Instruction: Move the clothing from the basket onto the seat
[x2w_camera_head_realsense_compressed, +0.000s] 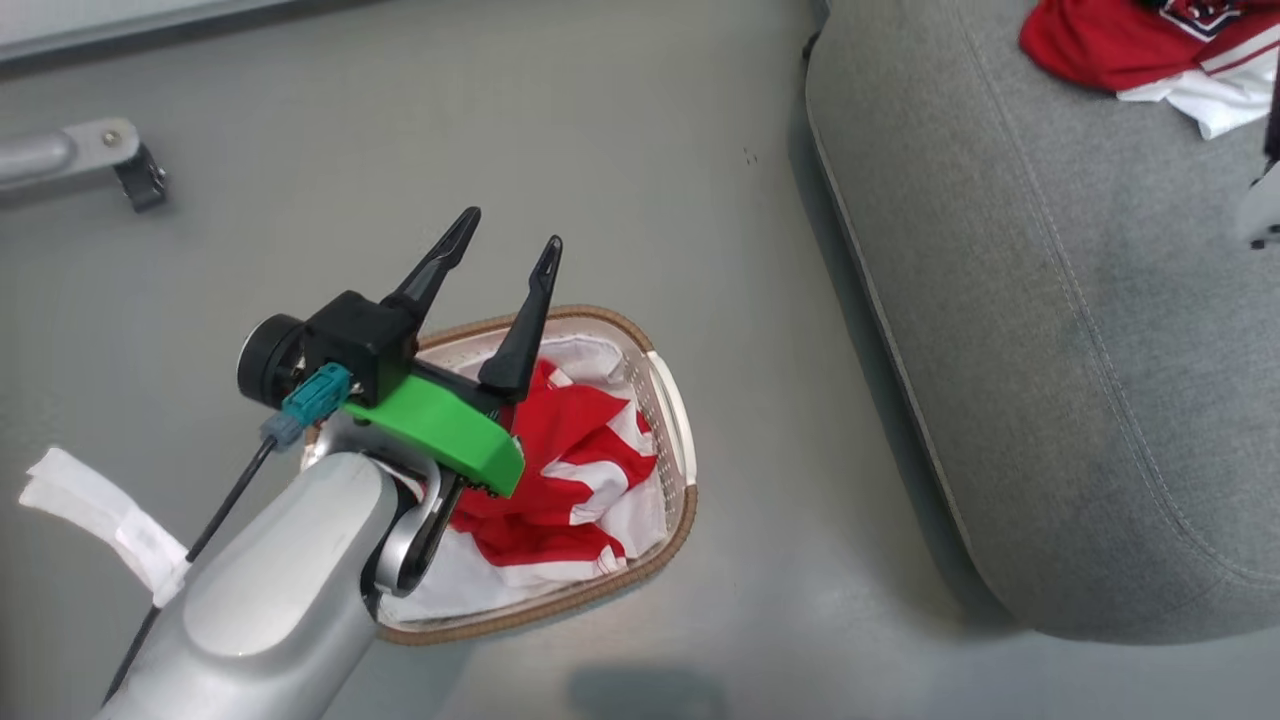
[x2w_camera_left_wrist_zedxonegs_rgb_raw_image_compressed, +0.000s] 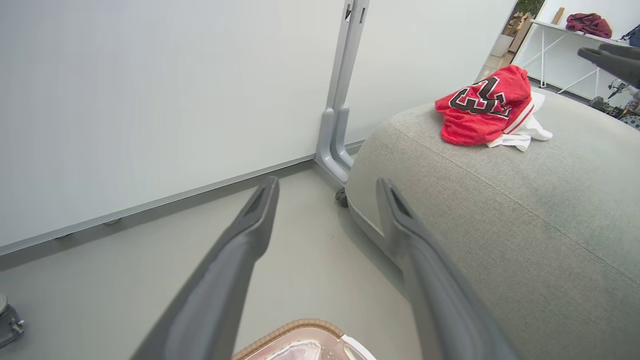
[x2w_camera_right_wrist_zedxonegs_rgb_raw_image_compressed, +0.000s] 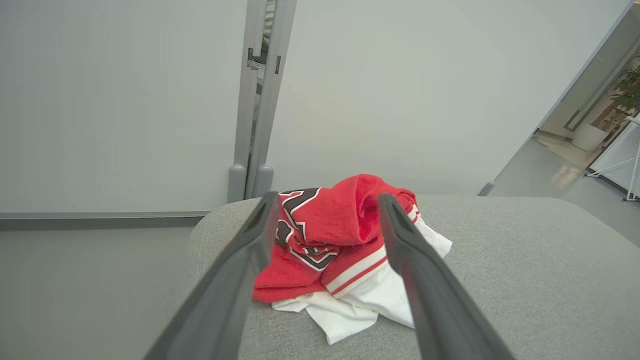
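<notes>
The white basket (x2w_camera_head_realsense_compressed: 672, 420) with its brown woven rim stands on the floor and holds a crumpled red and white jersey (x2w_camera_head_realsense_compressed: 585, 470). My left gripper (x2w_camera_head_realsense_compressed: 511, 230) hangs open above the basket's far rim, with nothing between its fingers; its wrist view shows the basket rim (x2w_camera_left_wrist_zedxonegs_rgb_raw_image_compressed: 295, 327) just below. A second red jersey with a black-and-white logo (x2w_camera_head_realsense_compressed: 1130, 45) lies on the big grey seat (x2w_camera_head_realsense_compressed: 1050, 300) to the right. My right gripper (x2w_camera_right_wrist_zedxonegs_rgb_raw_image_compressed: 327, 200) is open, held just short of that jersey (x2w_camera_right_wrist_zedxonegs_rgb_raw_image_compressed: 345, 220) on the seat (x2w_camera_right_wrist_zedxonegs_rgb_raw_image_compressed: 500, 280). Its dark fingers (x2w_camera_left_wrist_zedxonegs_rgb_raw_image_compressed: 612, 57) show above the seat.
A white partition wall (x2w_camera_left_wrist_zedxonegs_rgb_raw_image_compressed: 150, 100) with a grey post (x2w_camera_left_wrist_zedxonegs_rgb_raw_image_compressed: 340, 125) stands behind the seat. A grey caster leg (x2w_camera_head_realsense_compressed: 100, 160) lies on the floor at the far left. A cable wrapped in white tape (x2w_camera_head_realsense_compressed: 100, 510) runs beside my left forearm. Bare grey floor separates basket and seat.
</notes>
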